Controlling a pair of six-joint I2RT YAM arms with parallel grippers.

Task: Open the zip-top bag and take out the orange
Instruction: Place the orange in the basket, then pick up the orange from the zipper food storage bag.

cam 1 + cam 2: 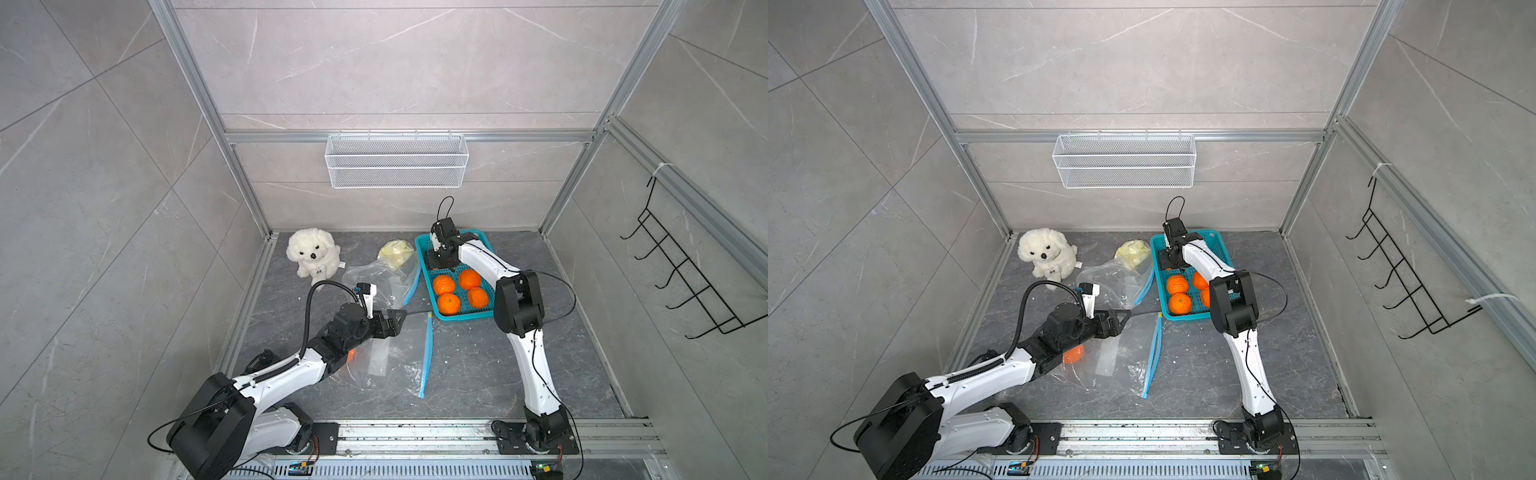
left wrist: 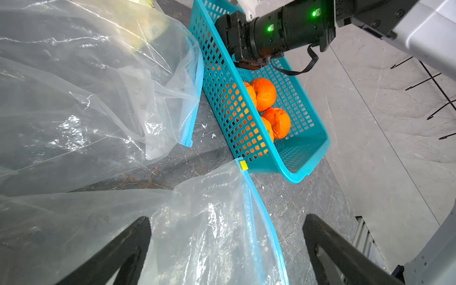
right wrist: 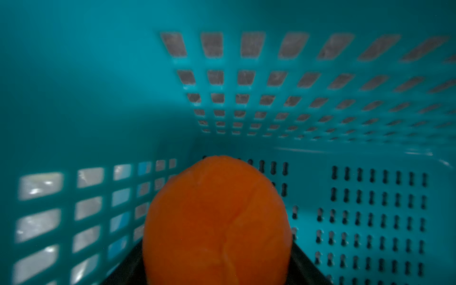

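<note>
A clear zip-top bag (image 1: 399,357) (image 1: 1125,357) (image 2: 197,234) with a blue zip strip lies flat near the front of the floor. A yellow slider (image 2: 243,165) sits at the strip's far end. An orange (image 1: 351,355) (image 1: 1073,355) shows inside the bag, mostly hidden under my left arm. My left gripper (image 1: 395,318) (image 1: 1123,316) (image 2: 227,218) hovers open over the bag's far part, gripping nothing. My right gripper (image 1: 438,262) (image 1: 1169,262) (image 3: 217,259) reaches down into the teal basket (image 1: 465,316) (image 3: 98,74). It is shut on another orange (image 3: 217,222).
Several oranges (image 1: 444,286) (image 2: 265,93) lie in the basket. A second clear bag (image 1: 382,278) holding a pale yellow-green lump (image 1: 397,251) lies behind the left gripper. A white plush dog (image 1: 311,257) sits at back left. A wire shelf (image 1: 397,160) hangs on the back wall and a black hook rack (image 1: 685,282) on the right wall.
</note>
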